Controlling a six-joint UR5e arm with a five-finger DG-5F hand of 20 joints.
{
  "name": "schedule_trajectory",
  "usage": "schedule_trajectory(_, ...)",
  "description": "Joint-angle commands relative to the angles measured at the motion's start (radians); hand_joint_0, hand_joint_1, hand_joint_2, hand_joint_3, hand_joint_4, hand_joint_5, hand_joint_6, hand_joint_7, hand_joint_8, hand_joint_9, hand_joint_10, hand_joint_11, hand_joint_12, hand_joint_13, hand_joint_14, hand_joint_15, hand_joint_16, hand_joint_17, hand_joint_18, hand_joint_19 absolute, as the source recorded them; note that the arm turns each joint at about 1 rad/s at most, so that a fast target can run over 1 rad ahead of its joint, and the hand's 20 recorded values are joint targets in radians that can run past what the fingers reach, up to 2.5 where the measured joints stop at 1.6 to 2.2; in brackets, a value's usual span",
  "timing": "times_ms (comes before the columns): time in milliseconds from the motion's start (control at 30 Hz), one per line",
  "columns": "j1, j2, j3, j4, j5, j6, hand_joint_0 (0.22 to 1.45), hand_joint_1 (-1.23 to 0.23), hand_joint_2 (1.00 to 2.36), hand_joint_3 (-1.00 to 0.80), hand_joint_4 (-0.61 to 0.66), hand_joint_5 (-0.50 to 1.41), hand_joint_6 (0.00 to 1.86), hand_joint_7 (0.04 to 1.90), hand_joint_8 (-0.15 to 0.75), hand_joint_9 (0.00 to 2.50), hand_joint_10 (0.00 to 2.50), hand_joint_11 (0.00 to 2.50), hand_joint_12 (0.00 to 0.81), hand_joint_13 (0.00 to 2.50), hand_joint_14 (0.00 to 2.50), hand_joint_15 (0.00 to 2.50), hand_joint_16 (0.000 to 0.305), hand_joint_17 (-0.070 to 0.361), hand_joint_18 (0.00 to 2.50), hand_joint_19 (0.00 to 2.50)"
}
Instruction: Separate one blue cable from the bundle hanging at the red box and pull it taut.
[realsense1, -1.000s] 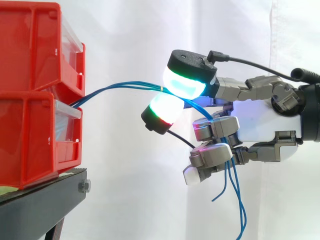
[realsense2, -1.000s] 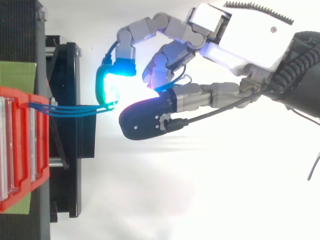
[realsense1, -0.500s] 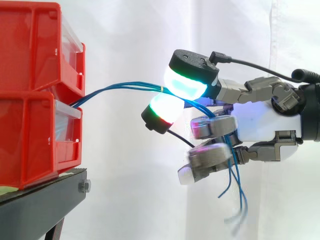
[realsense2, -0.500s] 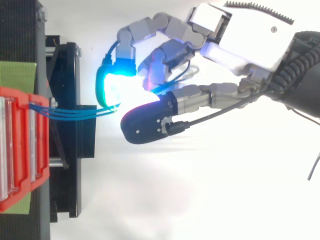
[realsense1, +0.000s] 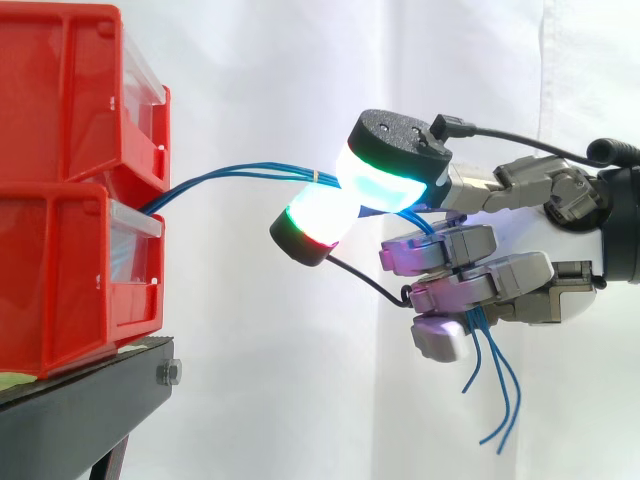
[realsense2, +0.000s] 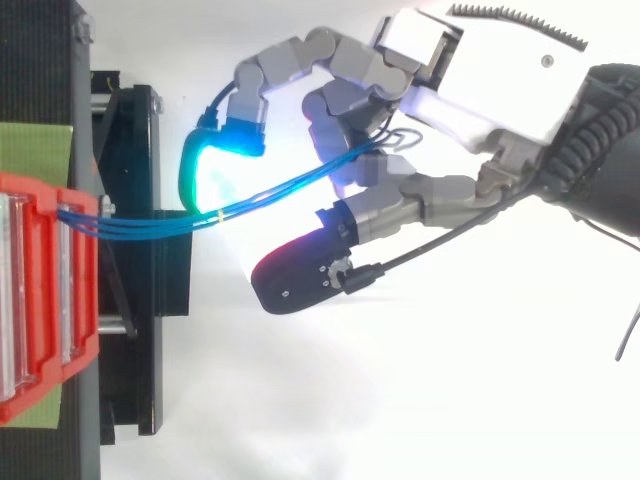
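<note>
Item: blue cables (realsense1: 240, 172) — a bundle spanning from the red bins (realsense1: 60, 120) to the hand (realsense1: 560, 250), loose ends dangling beneath it.
Risk: several strands share one grip, so a pull may tauten all, not one.
Hand: level, lower fingers (realsense1: 480, 285) curled round the strands — glowing pads (realsense1: 385, 185) apart.

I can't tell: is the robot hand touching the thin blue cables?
Touching. In the side view the hand clamps the thin blue cables in curled fingers.

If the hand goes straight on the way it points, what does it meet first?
Probably the red bins, about where the blue cables leave them. The hand points left at that height; only the cables lie between.
</note>
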Motion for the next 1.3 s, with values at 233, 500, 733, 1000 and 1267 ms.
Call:
schedule_trajectory(233,0.0,0.0,-0.012,0.004,0.0,0.0,0.42,-0.71,1.0,-0.5,-0.02,-0.26,0.82,0.84,0.238,0.89,2.5,1.1,0.306,1.28,2.5,0.39,0.058,0.13,1.3,1.15)
schedule_trajectory(500,0.0,0.0,-0.014,0.005,0.0,0.0,0.59,-0.53,1.0,-0.5,-0.11,-0.24,0.82,0.95,0.187,0.96,2.5,1.36,0.26,1.22,2.5,0.5,0.042,0.096,1.23,1.24)
schedule_trajectory(733,0.0,0.0,-0.012,0.005,0.0,0.0,0.61,-0.52,1.0,-0.5,-0.12,-0.24,0.83,0.96,0.187,0.97,2.5,1.41,0.259,1.22,2.5,0.52,0.042,0.095,1.23,1.24)
schedule_trajectory(1000,0.0,0.001,-0.012,0.007,0.002,0.0,0.53,-0.48,1.0,-0.5,-0.09,-0.24,0.83,0.95,0.211,0.96,2.5,1.39,0.277,1.23,2.5,0.49,0.047,0.107,1.25,1.22)
schedule_trajectory(1267,0.0,0.001,-0.012,0.007,0.003,0.002,0.56,-0.51,1.0,-0.5,-0.09,-0.24,0.83,0.95,0.204,0.95,2.5,1.39,0.269,1.22,2.5,0.5,0.046,0.103,1.22,1.23)
